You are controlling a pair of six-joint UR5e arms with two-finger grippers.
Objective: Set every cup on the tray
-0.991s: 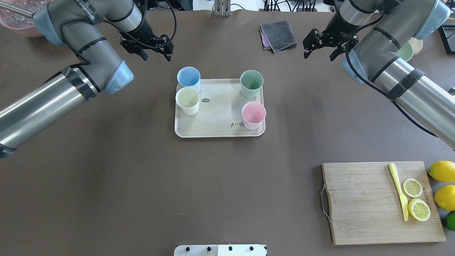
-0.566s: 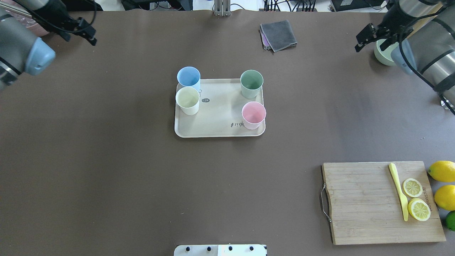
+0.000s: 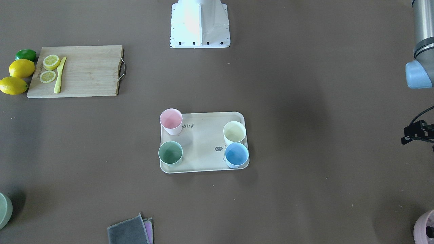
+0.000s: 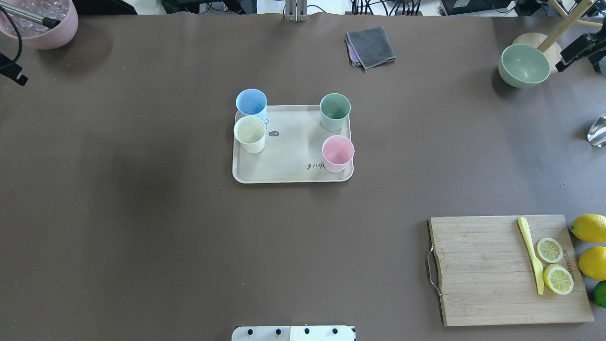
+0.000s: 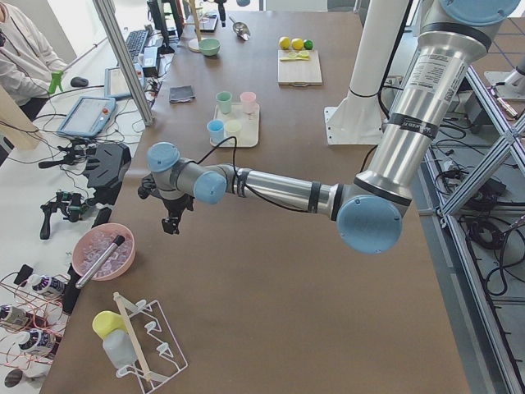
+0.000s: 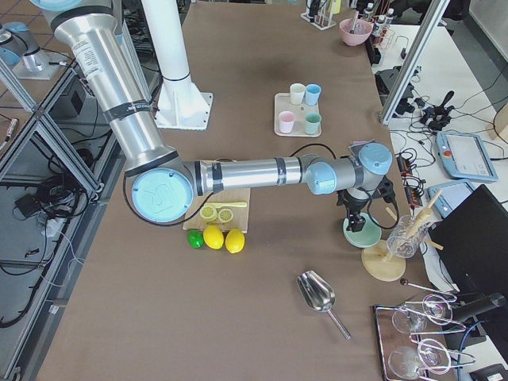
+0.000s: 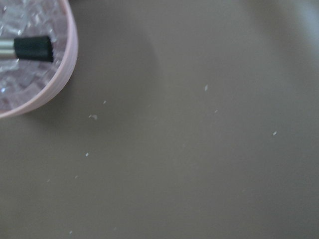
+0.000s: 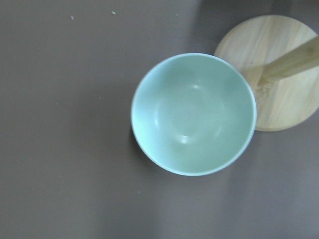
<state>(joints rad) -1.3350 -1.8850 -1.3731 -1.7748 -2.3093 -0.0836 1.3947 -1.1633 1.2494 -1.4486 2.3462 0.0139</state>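
The cream tray (image 4: 293,161) lies at the table's middle, also in the front view (image 3: 203,142). All four cups stand upright on it: blue cup (image 4: 251,103) and cream cup (image 4: 250,134) at its left end, green cup (image 4: 335,111) and pink cup (image 4: 338,153) at its right end. My left gripper (image 4: 12,73) shows only at the far left edge, near the pink bowl, and I cannot tell its state. My right gripper (image 4: 577,64) is at the far right edge beside the green bowl, open and empty. Both are far from the tray.
A pink bowl of ice (image 4: 40,23) sits back left. A green bowl (image 4: 524,65) and a wooden stand (image 4: 537,40) are back right. A grey cloth (image 4: 371,46) lies behind the tray. A cutting board (image 4: 483,270) with knife, lemon halves and lemons is front right.
Both arms have drawn back from near the tray to the table's outer back corners. The tray and the four cups have not moved.
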